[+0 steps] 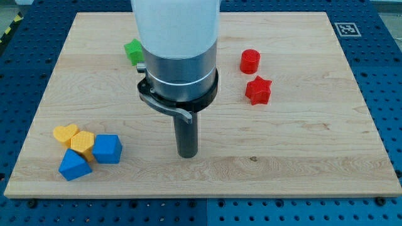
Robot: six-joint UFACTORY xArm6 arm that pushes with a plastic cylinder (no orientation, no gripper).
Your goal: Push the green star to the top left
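green star lies up-left of my tip, part hidden by the arm, while my bare rod, gripping nothing, rests well below-right, suiting an up-left push.

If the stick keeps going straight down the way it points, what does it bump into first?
Only the wooden board. My tip points straight down and looks to be already at the bare wood, with no block under it. The green star sits off toward the view's top left, partly hidden behind the arm.
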